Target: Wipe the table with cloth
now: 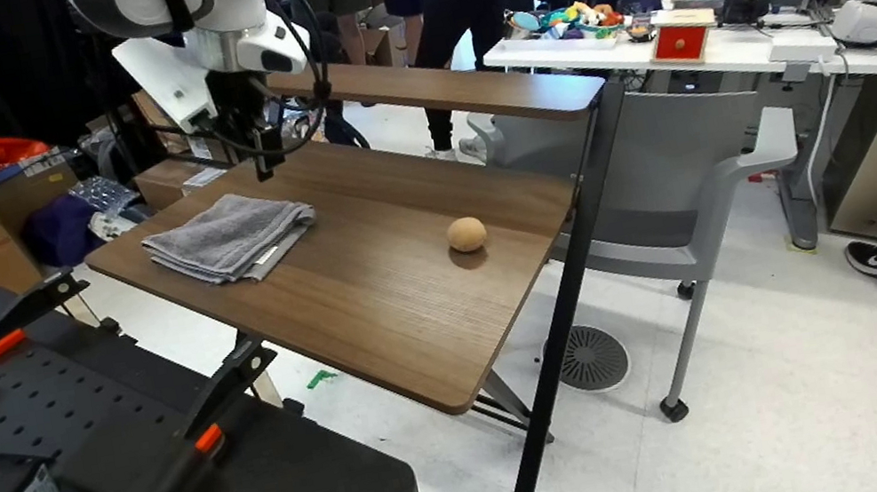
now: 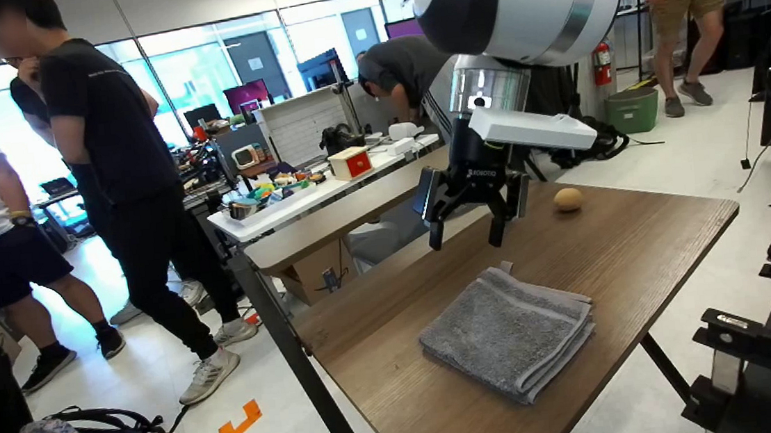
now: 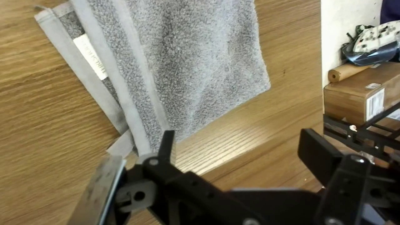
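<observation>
Cloth (image 1: 230, 238), in an exterior view: grey, folded flat on the brown counter (image 1: 404, 306), near one end.
Ball (image 1: 466, 235), same view: tan, resting on the counter toward the opposite end, well apart from the cloth.
Pincer (image 2: 466, 239), in an exterior view: pointing down above the counter, spread wide, apart from the cloth.
White label (image 3: 90, 57), wrist view: on the cloth, beside its pale border.
Cloth, same view: partly hidden behind one jaw.
</observation>
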